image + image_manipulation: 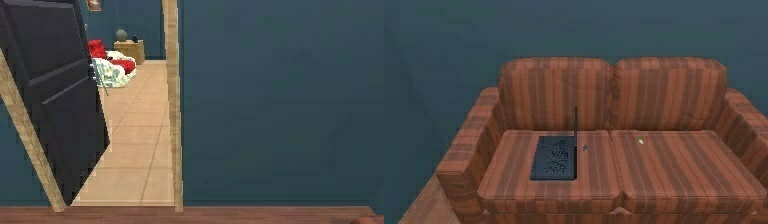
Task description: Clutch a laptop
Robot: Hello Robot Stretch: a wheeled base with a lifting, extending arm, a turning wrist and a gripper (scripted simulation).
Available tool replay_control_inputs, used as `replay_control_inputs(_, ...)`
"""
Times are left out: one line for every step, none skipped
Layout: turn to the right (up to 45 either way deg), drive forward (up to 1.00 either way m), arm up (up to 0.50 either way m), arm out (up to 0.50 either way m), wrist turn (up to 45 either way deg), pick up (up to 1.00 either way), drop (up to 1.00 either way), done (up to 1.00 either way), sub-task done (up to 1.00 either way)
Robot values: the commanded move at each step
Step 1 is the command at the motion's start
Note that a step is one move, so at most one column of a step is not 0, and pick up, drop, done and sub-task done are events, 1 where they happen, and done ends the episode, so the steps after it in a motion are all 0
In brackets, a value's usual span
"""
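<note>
Against a dark blue wall [444, 40] in the arm side view stood a two-seat sofa [674, 165] in rust-red striped fabric, with two back cushions, two seat cushions and padded arms. A strip of wooden floor [409, 208] showed at the lower left corner of that view.

Across the forward view's right half ran another dark blue wall [285, 100]. Left of it stood a doorway with a pale wooden frame [173, 110], and a black panelled door [50, 95] stood swung open at the forward view's left. Through the doorway a tan tiled floor [140, 135] ran back to a small wooden cabinet [131, 51] with a grey rounded object [121, 35] on top. Beside the cabinet sat a red shape [97, 47] and a white and green heap [111, 73], too small to identify.

The laptop [556, 159] lay on the sofa's left seat cushion, around the middle of that seat. Its dark base rested flat and its screen stood upright, seen edge-on as a thin dark line. A tiny pale speck [642, 140] lay on the right seat cushion.

The gripper's state could not be told.
</note>
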Motion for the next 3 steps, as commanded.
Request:
replay_control_inputs(0.0,0.0,0.5,0.0,0.0,0.0,0.0,0.0,0.0)
replay_control_inputs(0.0,0.0,0.08,0.0,0.0,0.0,0.0,0.0,0.0)
replay_control_inputs(0.0,0.0,0.0,0.46,0.0,0.0,0.0,0.0,0.0)
